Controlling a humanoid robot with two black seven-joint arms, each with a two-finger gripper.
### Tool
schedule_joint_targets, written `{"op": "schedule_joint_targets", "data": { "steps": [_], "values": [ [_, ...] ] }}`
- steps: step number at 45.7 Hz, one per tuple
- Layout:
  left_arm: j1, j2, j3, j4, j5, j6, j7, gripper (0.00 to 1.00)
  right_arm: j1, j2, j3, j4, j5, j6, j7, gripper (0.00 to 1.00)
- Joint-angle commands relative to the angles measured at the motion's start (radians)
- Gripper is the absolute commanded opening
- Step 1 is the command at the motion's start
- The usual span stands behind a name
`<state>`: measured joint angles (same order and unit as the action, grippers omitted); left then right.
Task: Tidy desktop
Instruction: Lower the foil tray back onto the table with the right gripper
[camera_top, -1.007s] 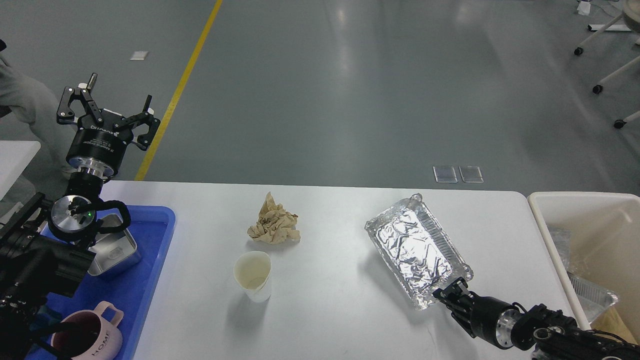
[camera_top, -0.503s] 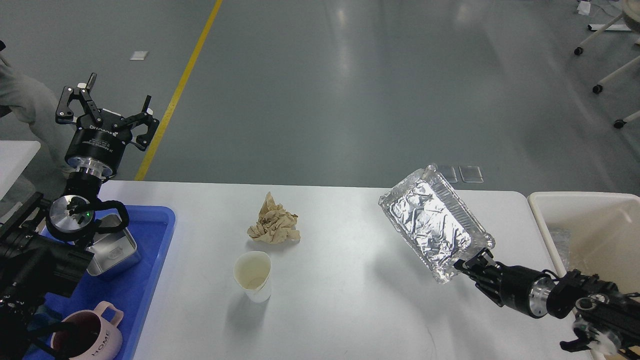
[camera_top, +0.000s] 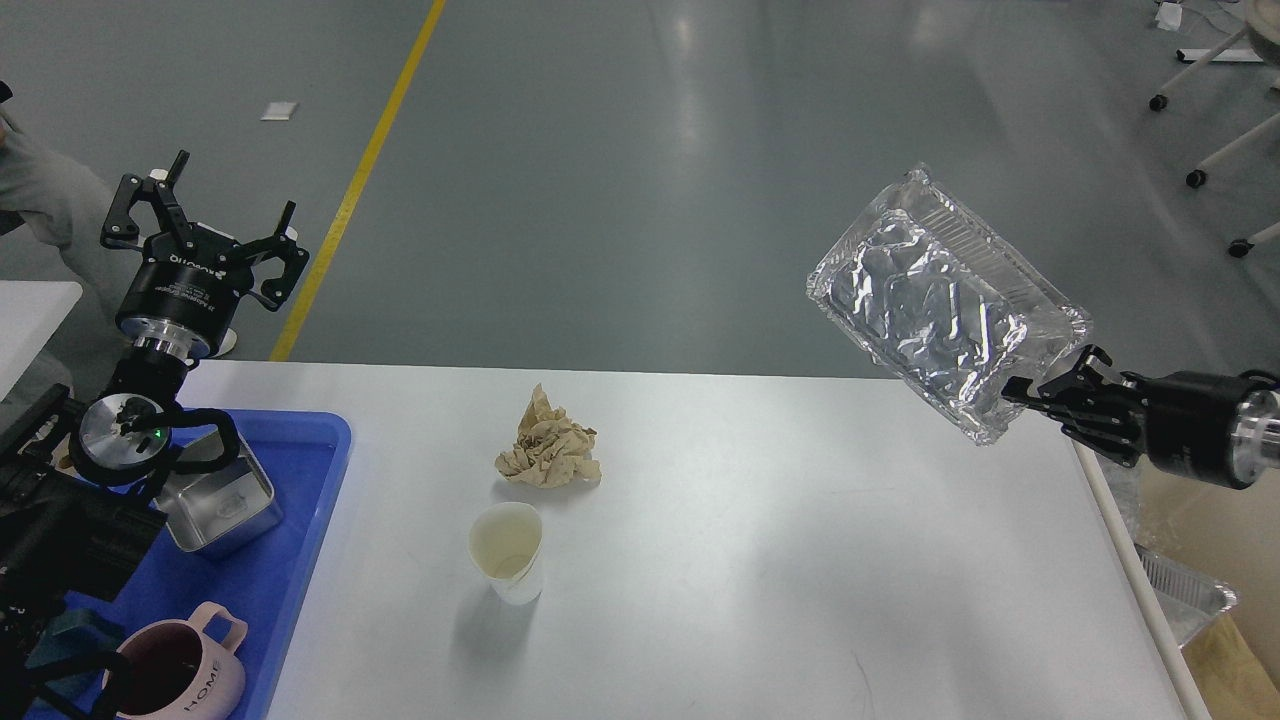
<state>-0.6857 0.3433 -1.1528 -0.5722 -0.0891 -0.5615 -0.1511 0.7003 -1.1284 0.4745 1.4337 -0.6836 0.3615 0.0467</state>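
Note:
The white desktop (camera_top: 760, 560) fills the lower half of the head view. A crumpled brown paper ball (camera_top: 548, 452) lies near its middle, and a paper cup (camera_top: 507, 551) stands just in front of it. My right gripper (camera_top: 1030, 392) is shut on the near corner of a foil tray (camera_top: 945, 301), which hangs tilted in the air above the desktop's far right corner. My left gripper (camera_top: 200, 215) is open and raised beyond the far left corner, with nothing between its fingers.
A blue plastic tray (camera_top: 290, 560) at the left holds a steel box (camera_top: 218, 492) and a pink mug (camera_top: 185, 670). A beige bin (camera_top: 1190, 590) stands off the right edge with another foil tray (camera_top: 1185, 595) inside. Chair wheels (camera_top: 1195, 178) show far right.
My right gripper has lifted the foil tray off the desktop, carrying it up and to the right. The left arm has shifted slightly left.

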Motion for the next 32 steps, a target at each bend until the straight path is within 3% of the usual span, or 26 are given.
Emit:
{"op": "schedule_joint_targets", "data": {
  "steps": [1, 8, 18, 32],
  "values": [
    [0.003, 0.005, 0.033, 0.0, 0.0, -0.006, 0.001, 0.97, 0.007, -0.059, 0.001, 0.046, -0.037, 0.075, 0.005, 0.0],
    [0.009, 0.025, 0.065, -0.002, 0.0, -0.011, -0.001, 0.97, 0.015, -0.057, -0.002, 0.076, -0.082, 0.119, 0.067, 0.0],
    [0.011, 0.042, 0.074, -0.003, 0.0, -0.014, 0.001, 0.97, 0.03, 0.039, -0.045, 0.073, -0.162, 0.178, 0.068, 0.0],
    [0.008, 0.079, 0.163, -0.003, 0.002, -0.017, 0.001, 0.97, 0.099, 0.185, -0.223, 0.021, -0.298, 0.182, 0.056, 0.0]
  ]
}}
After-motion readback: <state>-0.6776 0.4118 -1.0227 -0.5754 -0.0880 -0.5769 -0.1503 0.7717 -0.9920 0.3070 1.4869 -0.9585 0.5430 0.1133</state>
